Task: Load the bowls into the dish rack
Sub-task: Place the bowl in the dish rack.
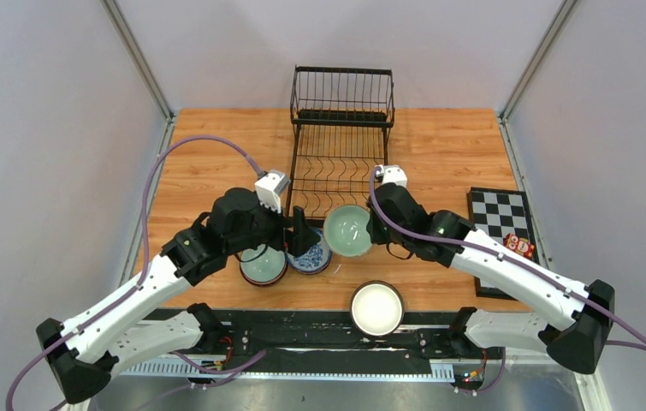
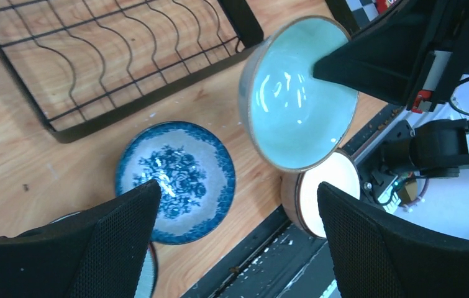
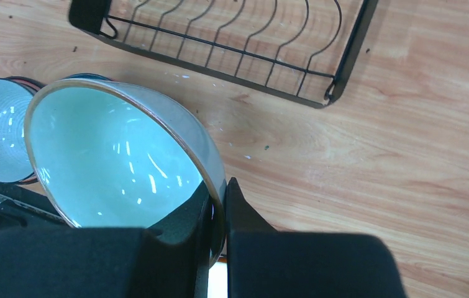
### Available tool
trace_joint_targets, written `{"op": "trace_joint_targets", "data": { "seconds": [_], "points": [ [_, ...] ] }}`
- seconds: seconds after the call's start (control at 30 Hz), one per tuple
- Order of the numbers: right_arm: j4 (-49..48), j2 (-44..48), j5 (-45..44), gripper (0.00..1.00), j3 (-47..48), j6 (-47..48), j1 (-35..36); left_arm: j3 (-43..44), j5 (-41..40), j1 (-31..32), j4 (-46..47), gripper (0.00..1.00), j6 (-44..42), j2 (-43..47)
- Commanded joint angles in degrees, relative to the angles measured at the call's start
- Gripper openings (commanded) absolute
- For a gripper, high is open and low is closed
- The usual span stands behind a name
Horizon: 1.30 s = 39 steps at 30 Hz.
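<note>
Above wooden tabletop (image 1: 447,145), right hand (image 3: 219,202) pinches tilted celadon bowl (image 3: 107,161) by rim.

No word, brand, number or sign can be read with certainty. The one candidate is a small red item (image 1: 520,246) lying on the checkered board (image 1: 494,214), toward its right edge: it carries pale marks that may be letters, too small to make out. Well left of the board, the blue-and-white bowl (image 2: 176,180) bears a flower pattern, not writing.
</note>
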<state>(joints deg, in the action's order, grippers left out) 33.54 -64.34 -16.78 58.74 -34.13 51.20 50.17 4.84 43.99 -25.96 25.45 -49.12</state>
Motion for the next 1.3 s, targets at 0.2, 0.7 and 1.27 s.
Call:
{"op": "trace_joint_targets", "data": {
  "seconds": [0.2,0.7,1.27],
  "points": [
    [2.93,-3.40,-8.31,0.03,9.91,0.61,7.38,-0.74,-12.03,6.50,3.28,0.91,8.02,-5.01],
    [3.54,-5.94,-12.75,0.03,14.29,-0.13,12.57,-2.39,-14.10,6.67,8.51,0.66,12.93,-9.01],
    [5.54,-9.08,-17.17,0.03,18.25,0.58,15.13,-3.01,-8.97,6.67,11.56,0.00,13.13,-10.02]
  ]
}}
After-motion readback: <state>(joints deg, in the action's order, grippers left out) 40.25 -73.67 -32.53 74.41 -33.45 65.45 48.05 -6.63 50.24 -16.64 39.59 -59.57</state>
